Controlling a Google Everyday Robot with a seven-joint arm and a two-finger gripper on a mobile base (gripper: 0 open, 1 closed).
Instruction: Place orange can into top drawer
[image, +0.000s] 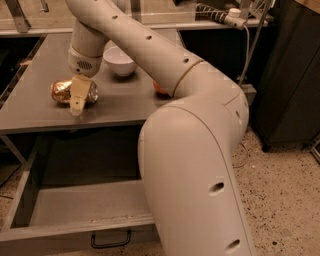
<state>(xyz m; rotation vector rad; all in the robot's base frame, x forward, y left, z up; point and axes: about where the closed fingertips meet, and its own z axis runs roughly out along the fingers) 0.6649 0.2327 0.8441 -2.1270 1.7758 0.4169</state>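
Note:
The orange can (61, 92) lies on its side on the grey table top (125, 107), near the left front. My gripper (77, 100) hangs down at a slant from the wrist and sits over the can's right part, in front of it as seen from here. Below the table the top drawer (75, 227) is pulled out, its grey floor bare, with a small black handle (110, 241) on its front panel. My arm's large white body covers the drawer's right part.
A white bowl (120, 60) stands on the table behind the can. A round orange fruit (159, 89) peeks out from behind my arm. A dark cabinet (292, 75) stands at the right, with cables and a plug (235, 12) behind the table.

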